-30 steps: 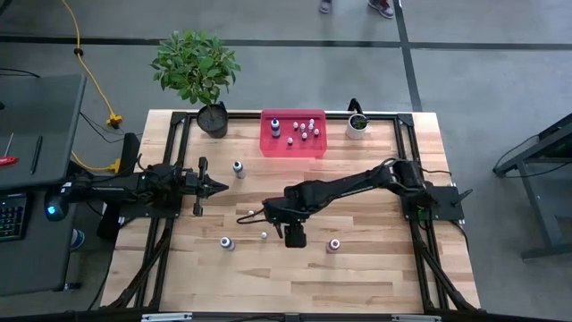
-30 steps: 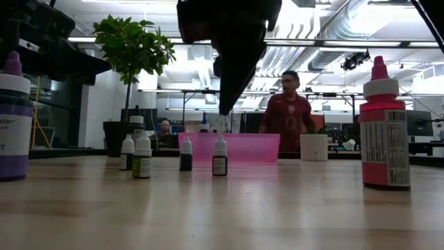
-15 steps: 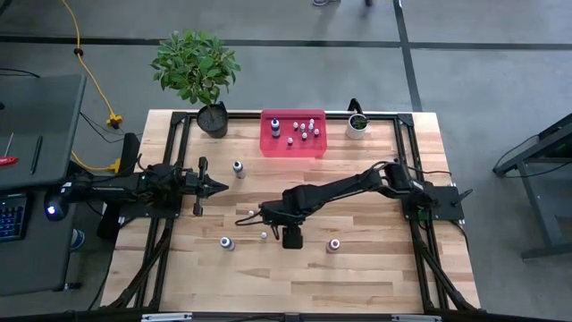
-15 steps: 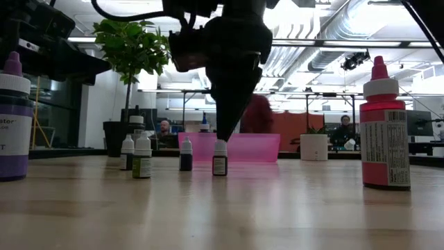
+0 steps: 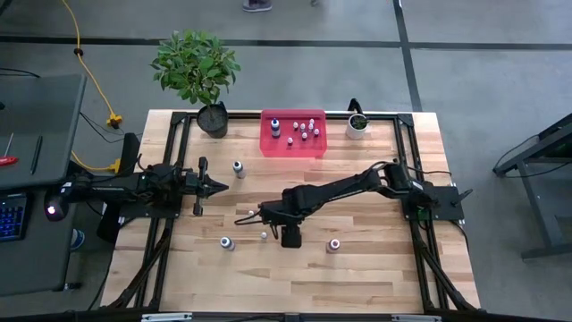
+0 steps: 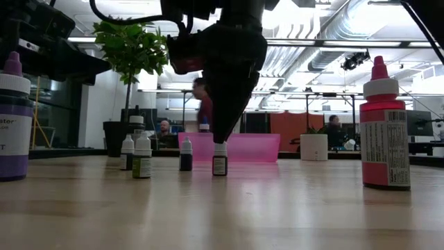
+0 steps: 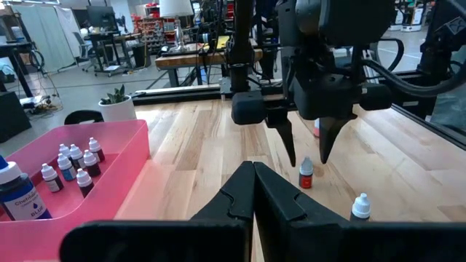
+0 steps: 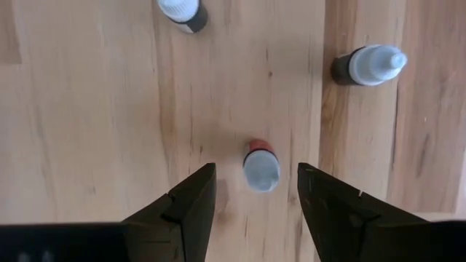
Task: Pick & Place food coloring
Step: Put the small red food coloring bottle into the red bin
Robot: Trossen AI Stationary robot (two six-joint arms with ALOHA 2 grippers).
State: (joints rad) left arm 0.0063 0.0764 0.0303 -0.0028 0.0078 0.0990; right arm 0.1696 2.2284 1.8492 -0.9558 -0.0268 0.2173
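A tiny food coloring bottle (image 8: pixel 261 166) with a whitish cap and a red label stands upright on the wooden table (image 5: pixel 357 268), near its middle (image 7: pixel 306 173). My right gripper (image 8: pixel 255 169) points down over it and is open. One finger stands on each side of the bottle's cap without touching it (image 7: pixel 306 159). More food coloring bottles stand loose on the table: a purple one (image 5: pixel 227 242), a red one (image 5: pixel 333 244) and a whitish one (image 5: pixel 238 167). My left gripper (image 5: pixel 219 186) rests shut at the table's left.
A pink bin (image 5: pixel 293 132) at the far edge holds several small bottles. A leafy plant in a dark pot (image 5: pixel 213 118) and a small white pot (image 5: pixel 357 124) flank it. Two small bottles (image 8: pixel 182 11) (image 8: pixel 368 65) stand close to the right gripper. People move in the room beyond.
My right gripper has come down over the small red-labelled bottle, its fingers still apart, until their tips stand at the height of the cap. The bottle has not moved. A person has walked across the room behind the table.
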